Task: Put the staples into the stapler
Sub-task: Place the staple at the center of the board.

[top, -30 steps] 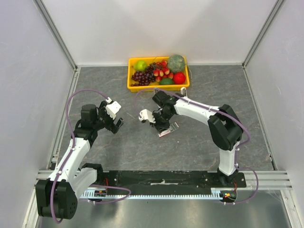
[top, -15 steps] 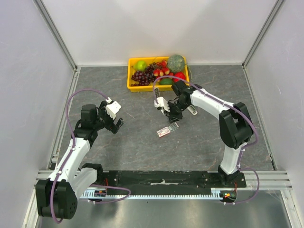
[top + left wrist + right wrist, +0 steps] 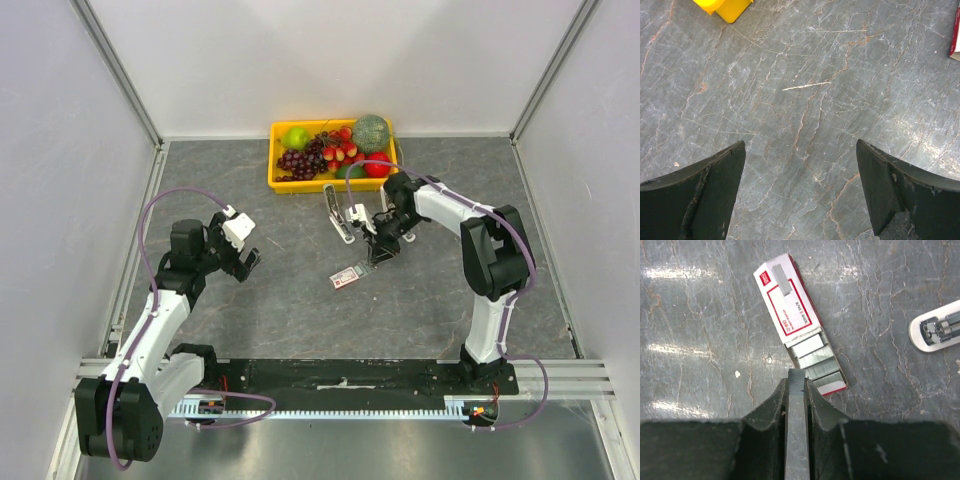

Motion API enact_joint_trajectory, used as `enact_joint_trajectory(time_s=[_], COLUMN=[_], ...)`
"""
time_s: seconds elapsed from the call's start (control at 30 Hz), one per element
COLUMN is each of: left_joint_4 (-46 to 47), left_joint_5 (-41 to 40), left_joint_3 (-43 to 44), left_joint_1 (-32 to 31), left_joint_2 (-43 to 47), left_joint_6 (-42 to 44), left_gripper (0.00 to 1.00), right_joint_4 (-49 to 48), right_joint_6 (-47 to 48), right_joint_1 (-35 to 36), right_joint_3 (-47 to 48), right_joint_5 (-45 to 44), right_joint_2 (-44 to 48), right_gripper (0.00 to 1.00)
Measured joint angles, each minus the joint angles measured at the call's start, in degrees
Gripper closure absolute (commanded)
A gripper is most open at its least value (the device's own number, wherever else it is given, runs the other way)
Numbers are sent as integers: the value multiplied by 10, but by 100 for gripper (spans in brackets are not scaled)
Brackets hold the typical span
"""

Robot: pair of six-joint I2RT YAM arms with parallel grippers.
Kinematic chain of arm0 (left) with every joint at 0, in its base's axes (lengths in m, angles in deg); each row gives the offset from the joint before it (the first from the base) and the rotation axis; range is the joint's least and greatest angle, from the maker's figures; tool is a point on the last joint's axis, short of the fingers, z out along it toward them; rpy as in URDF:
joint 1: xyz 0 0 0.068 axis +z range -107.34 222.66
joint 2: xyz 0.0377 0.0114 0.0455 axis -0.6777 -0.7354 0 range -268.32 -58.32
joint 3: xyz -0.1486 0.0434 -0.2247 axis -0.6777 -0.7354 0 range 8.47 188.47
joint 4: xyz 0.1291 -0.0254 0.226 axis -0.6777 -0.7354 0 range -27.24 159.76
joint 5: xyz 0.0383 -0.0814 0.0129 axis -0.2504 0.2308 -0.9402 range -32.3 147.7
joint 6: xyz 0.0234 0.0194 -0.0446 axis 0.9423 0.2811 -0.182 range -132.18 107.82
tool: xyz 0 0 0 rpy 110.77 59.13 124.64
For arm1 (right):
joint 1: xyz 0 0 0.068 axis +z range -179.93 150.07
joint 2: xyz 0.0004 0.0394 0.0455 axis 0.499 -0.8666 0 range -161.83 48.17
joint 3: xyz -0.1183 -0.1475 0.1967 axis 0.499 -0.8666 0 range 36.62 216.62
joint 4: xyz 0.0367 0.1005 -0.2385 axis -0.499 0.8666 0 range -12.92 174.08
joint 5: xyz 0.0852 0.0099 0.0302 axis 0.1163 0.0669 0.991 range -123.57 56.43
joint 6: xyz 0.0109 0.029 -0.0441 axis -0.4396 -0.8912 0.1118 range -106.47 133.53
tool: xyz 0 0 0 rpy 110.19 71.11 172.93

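2 grippers: left gripper (image 3: 800, 150) and right gripper (image 3: 796, 377). 1 staple box (image 3: 790, 305) near frame centre, with 4 silvery strips (image 3: 819, 364) showing in its open end. 1 single strip (image 3: 796, 440) sits between the right fingers. 2 staplers (image 3: 338, 215). 1 yellow tray (image 3: 300, 184), top centre.

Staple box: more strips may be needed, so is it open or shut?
Open: one end of the staple box is uncovered, silvery strips showing inside.

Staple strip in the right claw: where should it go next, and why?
Probably swing it toward a stapler. The right claw pinches a staple strip above the box, and the staplers lie close by.
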Motion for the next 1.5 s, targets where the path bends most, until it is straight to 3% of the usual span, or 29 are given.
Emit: enact_joint_trajectory(time_s=[0.63,1.27,1.5], left_joint_4=[0,0,0], left_joint_5=[15,15,15], left_joint_3=[0,0,0], left_joint_1=[0,0,0], left_joint_2=[0,0,0], left_joint_6=[0,0,0], left_gripper=[4,4,4], right_joint_4=[-40,-91,-127], right_joint_6=[16,-10,-89], right_joint_1=[-14,-14,-6], right_joint_3=[-40,-58,-64], right_joint_5=[-77,-81,-99], right_joint_2=[-2,42,65], right_gripper=[78,78,76])
